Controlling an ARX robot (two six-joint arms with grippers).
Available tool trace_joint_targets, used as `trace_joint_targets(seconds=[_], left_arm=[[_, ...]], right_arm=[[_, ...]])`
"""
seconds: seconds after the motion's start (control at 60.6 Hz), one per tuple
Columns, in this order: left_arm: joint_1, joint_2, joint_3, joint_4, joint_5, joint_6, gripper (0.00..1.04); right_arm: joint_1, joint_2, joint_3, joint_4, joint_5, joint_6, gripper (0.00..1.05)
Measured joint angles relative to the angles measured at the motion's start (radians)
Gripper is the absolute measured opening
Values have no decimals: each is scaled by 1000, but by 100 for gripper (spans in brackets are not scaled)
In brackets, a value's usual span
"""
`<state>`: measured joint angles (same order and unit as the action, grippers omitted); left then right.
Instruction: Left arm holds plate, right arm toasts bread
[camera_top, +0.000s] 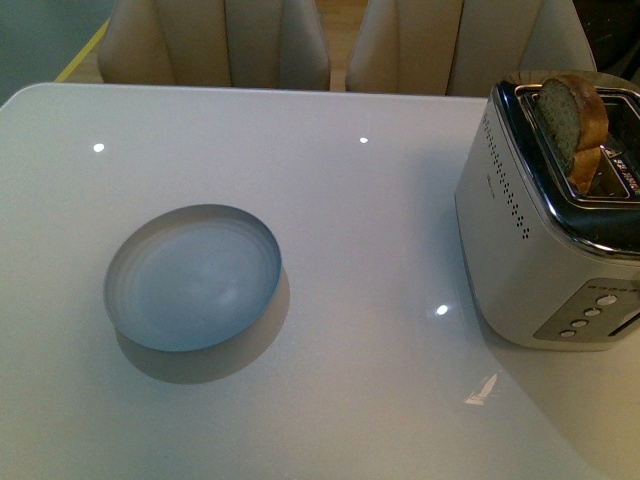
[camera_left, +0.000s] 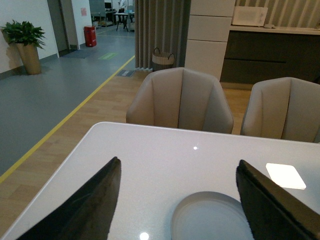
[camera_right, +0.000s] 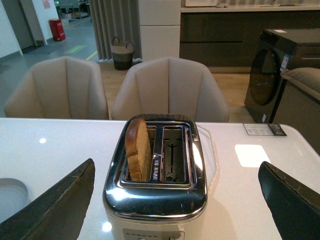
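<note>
The pale blue-grey plate (camera_top: 193, 277) lies empty on the white table, left of centre. It also shows in the left wrist view (camera_left: 210, 217), below and between my open left gripper (camera_left: 178, 172). The bread (camera_top: 573, 122) stands upright in one slot of the steel toaster (camera_top: 545, 240) at the right, its top sticking out. In the right wrist view the bread (camera_right: 138, 149) is in one slot, the other slot is empty. My right gripper (camera_right: 177, 175) is open, held back from the toaster (camera_right: 155, 192), its fingers wide to either side. Neither arm shows in the front view.
Two beige chairs (camera_top: 215, 42) stand behind the table's far edge. The white table (camera_top: 380, 200) runs between plate and toaster. A black appliance (camera_right: 272, 70) stands on the floor beyond the table.
</note>
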<state>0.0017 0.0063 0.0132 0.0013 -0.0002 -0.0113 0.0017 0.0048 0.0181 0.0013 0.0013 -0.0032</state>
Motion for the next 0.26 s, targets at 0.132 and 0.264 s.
trace_joint_targets(seconds=[0.132, 0.264], left_arm=[[0, 0, 0, 0, 0, 0, 97], [0, 0, 0, 0, 0, 2, 97]], right_arm=[[0, 0, 0, 0, 0, 0, 96], [0, 0, 0, 0, 0, 0, 96]])
